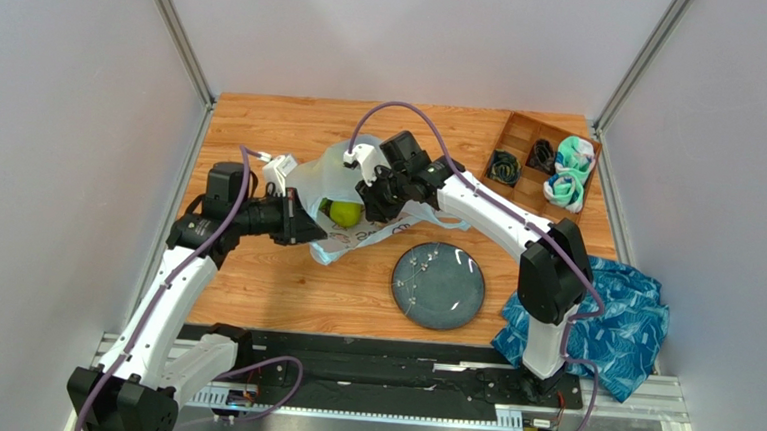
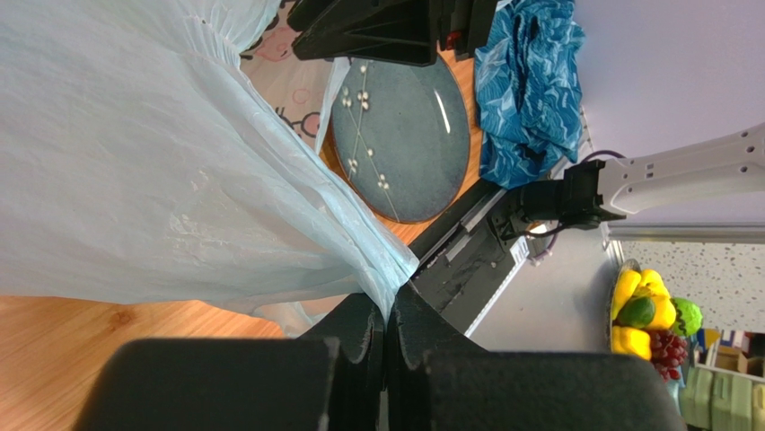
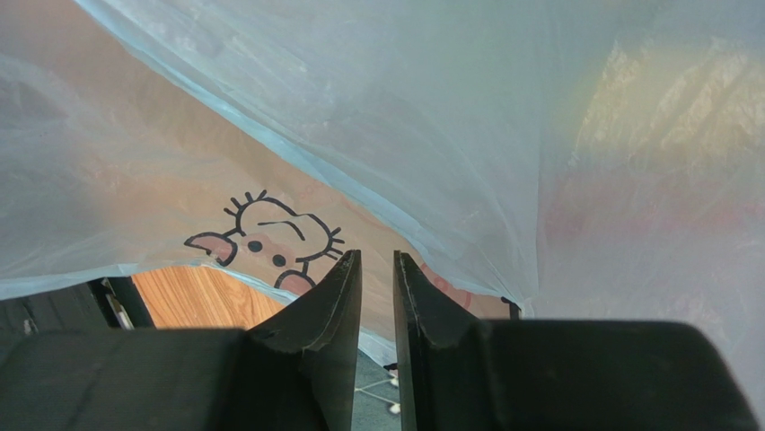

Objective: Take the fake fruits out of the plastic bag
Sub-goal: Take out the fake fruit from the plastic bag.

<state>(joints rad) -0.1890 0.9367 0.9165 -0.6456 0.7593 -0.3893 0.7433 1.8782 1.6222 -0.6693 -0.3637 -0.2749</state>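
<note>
Okay, edges first: wooden surface boxed by grey walls on the left, back and right. Bare wood lies along the far edge and in the near-left part. A wooden tray sits in the far right corner holding rolled socks. A blue patterned cloth lies bunched at the near right edge, beside the right arm's base.

The plastic bag sits mid-surface, a bit left of centre, between the two arms. The round grey-blue plate is just beside it on the near side, glossy, with a white blossom sprig.

The fake fruits are inside the bag: greenish-yellow, rounded and shiny in its open mouth. Others cannot be made out.

The left end effector is clamped tight on a gathered edge of the bag, film bunched between the fingers. The right end effector is at the bag's far-right side, fingers nearly together with a thin slit between them. Cannot tell if any film is caught in it.

Print on the bag: pink-brown cartoon animal with black outline, plus pinkish lettering too small to read.

The bag film is thin, crinkly, translucent pale blue-white. The finger pads are matte black.
</note>
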